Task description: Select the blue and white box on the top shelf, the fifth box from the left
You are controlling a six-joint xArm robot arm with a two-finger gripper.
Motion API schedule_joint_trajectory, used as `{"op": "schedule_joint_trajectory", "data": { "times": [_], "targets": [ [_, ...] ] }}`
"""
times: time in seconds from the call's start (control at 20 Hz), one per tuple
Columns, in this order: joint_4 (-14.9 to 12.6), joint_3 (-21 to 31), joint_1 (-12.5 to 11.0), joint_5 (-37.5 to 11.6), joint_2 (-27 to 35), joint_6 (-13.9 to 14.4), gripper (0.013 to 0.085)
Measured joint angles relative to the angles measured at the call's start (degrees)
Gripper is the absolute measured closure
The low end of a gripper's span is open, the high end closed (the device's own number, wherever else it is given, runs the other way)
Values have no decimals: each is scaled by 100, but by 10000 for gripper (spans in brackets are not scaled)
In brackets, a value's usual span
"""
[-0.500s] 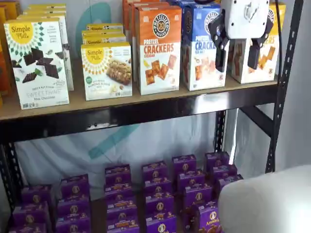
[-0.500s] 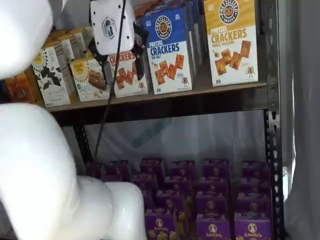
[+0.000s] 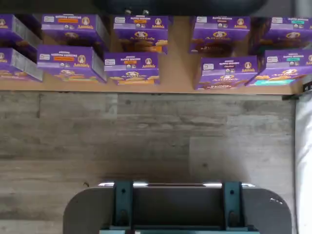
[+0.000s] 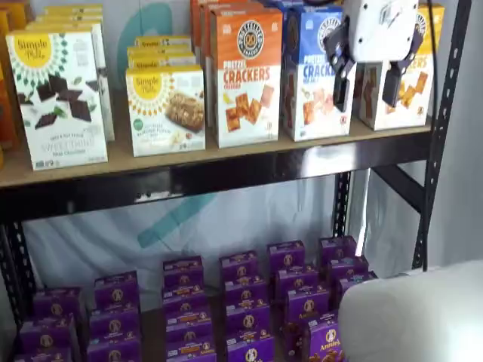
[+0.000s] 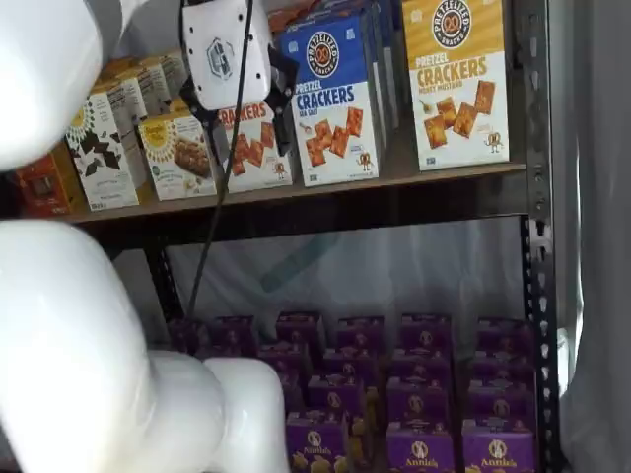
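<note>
Two hand [image 4: 367, 84] fingers apart, before blue and white box [image 5: 331, 99].

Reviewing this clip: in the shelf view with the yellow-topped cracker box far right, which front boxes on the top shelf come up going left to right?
Chocolate cookie box → granola bar box → orange-topped cracker box, partly behind the gripper → blue and white box → yellow-topped cracker box.

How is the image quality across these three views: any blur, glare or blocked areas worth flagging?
Wrist view: sharp, evenly lit, with glints on the dark mount. One shelf view: soft focus, print on the blue and white box blurry, partly covered by the gripper, and a blurred white arm fills a corner. The other shelf view: the out-of-focus arm hides much of the frame, though the box's print is readable.
</note>
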Motion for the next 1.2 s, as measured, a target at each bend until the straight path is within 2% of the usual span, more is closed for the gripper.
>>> {"op": "schedule_joint_trajectory", "data": {
  "times": [0.3,0.55,0.7,1.2],
  "targets": [
    [-230,20,-27,-666,119,-84,130],
    [-341,-345,-150,-1257,570,-200,130],
    [-366,-601,-192,-1392,825,-237,130],
    [-166,-1289,-391,-1484,1468,-405,130]
  ]
}}
